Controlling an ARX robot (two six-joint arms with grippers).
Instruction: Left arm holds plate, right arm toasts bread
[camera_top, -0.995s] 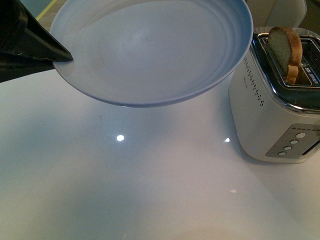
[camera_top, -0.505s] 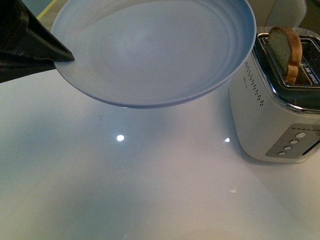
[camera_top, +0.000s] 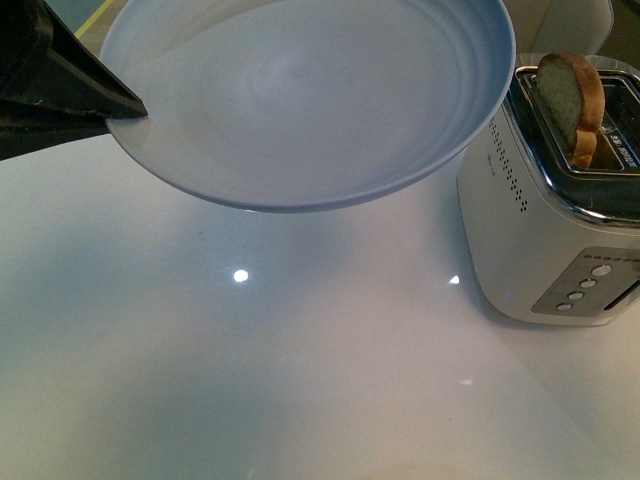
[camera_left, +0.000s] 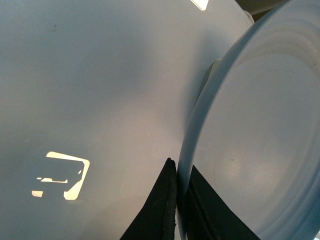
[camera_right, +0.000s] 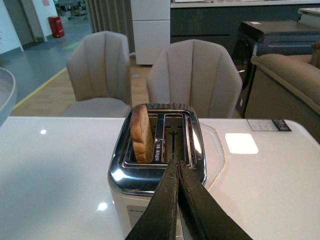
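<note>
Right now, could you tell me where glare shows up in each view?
Front view: small glints on the glossy table, with the plate shadowing it. Left wrist view: one bright boxy reflection and another at the top edge. Right wrist view: a white patch, plus glints on the chrome toaster.

I read the plate (camera_top: 300, 100) as pale blue-grey, with faint concentric rings across its face and a deeper blue along the rim. The left gripper (camera_top: 132, 108) is matt black, and so is the right gripper (camera_right: 176, 165). The toaster (camera_top: 520, 220) has a white body, a mirror-chrome top, rows of small dark dots on one side and a grey panel of pale round buttons. The bread (camera_top: 572, 95) in the toaster is light brown with a darker crust. Under the toaster the table (camera_top: 300, 380) is glossy white. Behind the toaster I see beige, vertically ribbed chairs (camera_right: 192, 75).
</note>
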